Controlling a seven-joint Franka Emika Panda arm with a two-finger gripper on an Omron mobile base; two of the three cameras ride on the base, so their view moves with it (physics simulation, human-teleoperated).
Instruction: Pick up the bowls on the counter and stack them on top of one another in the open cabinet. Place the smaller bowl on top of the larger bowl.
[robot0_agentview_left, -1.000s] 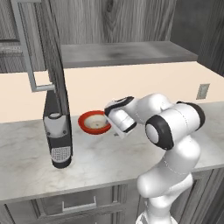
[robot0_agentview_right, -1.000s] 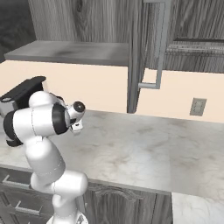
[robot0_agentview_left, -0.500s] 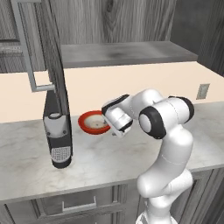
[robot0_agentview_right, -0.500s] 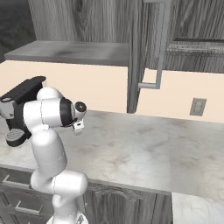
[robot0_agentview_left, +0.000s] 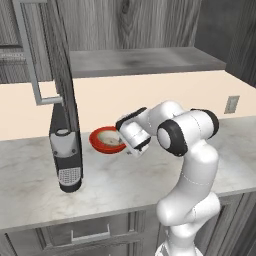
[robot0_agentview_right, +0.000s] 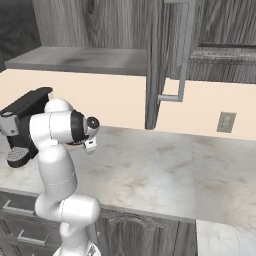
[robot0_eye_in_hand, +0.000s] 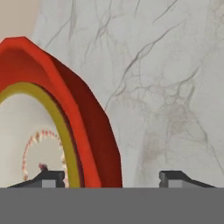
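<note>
The larger red bowl (robot0_agentview_left: 101, 141) sits on the marble counter (robot0_agentview_left: 130, 175) next to the wall. Inside it lies a paler, yellow-rimmed round (robot0_eye_in_hand: 30, 144); I cannot tell whether that is the smaller beige bowl. My gripper (robot0_eye_in_hand: 113, 178) is open just above the red bowl's (robot0_eye_in_hand: 94, 118) right rim. One fingertip (robot0_eye_in_hand: 51, 177) is over the bowl's inside and the other is over bare counter (robot0_eye_in_hand: 166, 87). From the base, the gripper (robot0_agentview_left: 132, 151) hangs at the bowl's right edge. The open cabinet's grey shelf (robot0_agentview_left: 145, 60) runs above.
A dark coffee machine (robot0_agentview_left: 65, 152) stands on the counter just left of the bowl. The open cabinet door (robot0_agentview_left: 61, 65) with its bar handle (robot0_agentview_left: 31, 60) hangs above it. A wall outlet (robot0_agentview_left: 231, 104) is at the right. Grey drawers (robot0_agentview_left: 90, 235) lie below the counter.
The arm's elbow has swung up and over, and the hand has settled closer over the red bowl's right rim. The bowl has not moved.
</note>
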